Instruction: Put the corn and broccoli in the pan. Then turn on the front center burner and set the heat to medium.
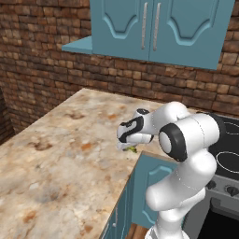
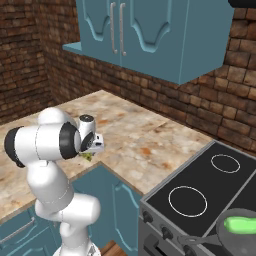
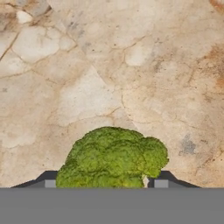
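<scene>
Nearest in the hand view, the broccoli (image 3: 114,156) sits on the marbled stone counter (image 3: 109,65) right between the two dark fingertips (image 3: 162,180), which flank it on either side at the bottom of that view. Whether the tips actually press the floret or merely stand close beside it cannot be told, since the contact points are hidden by its bumpy crown. From this angle the crown faces the camera; the stem is out of sight, so which way it points stays unclear.

From the left base view, the gripper (image 1: 132,147) is lowered to the near right edge of the counter, with a scrap of yellow-green showing just beneath the hand. The right base view shows the same: the hand down at the counter's near edge, above the blue cabinet doors (image 2: 112,200), a bit of green under it.

Well apart, at the near right corner of the right base view, the pan (image 2: 239,235) rests on the black cooktop (image 2: 200,190) with the corn (image 2: 241,224) already lying inside it, its long axis running roughly left to right. The pan's thin handle reaches left, toward the stove knobs (image 2: 165,232)
</scene>
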Robot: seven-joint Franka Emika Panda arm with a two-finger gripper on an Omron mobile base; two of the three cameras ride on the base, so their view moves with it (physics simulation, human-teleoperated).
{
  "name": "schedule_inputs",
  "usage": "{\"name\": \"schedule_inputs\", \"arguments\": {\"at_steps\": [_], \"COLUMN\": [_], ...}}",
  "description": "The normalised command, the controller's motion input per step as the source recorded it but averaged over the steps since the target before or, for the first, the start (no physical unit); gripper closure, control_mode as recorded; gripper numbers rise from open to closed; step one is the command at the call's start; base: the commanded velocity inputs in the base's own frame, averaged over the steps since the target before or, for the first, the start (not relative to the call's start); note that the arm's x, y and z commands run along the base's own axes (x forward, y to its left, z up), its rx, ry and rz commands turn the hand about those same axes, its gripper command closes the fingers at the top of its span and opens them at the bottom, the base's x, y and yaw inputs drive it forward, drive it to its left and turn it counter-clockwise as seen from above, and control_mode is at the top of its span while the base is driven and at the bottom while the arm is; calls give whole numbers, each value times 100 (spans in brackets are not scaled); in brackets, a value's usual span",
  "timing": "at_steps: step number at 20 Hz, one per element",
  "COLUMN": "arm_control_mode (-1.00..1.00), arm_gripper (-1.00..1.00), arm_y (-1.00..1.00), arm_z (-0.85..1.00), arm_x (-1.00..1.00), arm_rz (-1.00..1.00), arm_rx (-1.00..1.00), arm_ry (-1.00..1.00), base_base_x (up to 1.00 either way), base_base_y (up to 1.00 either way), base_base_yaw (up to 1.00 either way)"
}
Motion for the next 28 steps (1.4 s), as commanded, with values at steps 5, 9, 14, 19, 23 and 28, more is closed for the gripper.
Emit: {"name": "schedule_inputs", "arguments": {"at_steps": [5, 9, 14, 19, 23, 28], "arm_control_mode": [-100, -100, -100, -100, -100, -100], "arm_gripper": [100, 100, 100, 100, 100, 100], "arm_y": [0, -8, -41, -59, -85, -96], "arm_z": [-1, 30, 76, 56, 29, 14], "arm_x": [0, -28, -59, -51, -31, -28], "arm_rz": [1, 0, -4, -11, -24, -30], "arm_rx": [0, 0, 0, 0, 2, 4], "arm_ry": [0, -2, -1, 0, -4, -1], "base_base_x": [0, 0, 0, 0, 0, 0], "base_base_y": [0, 0, 0, 0, 0, 0], "base_base_yaw": [0, 0, 0, 0, 0, 0]}}
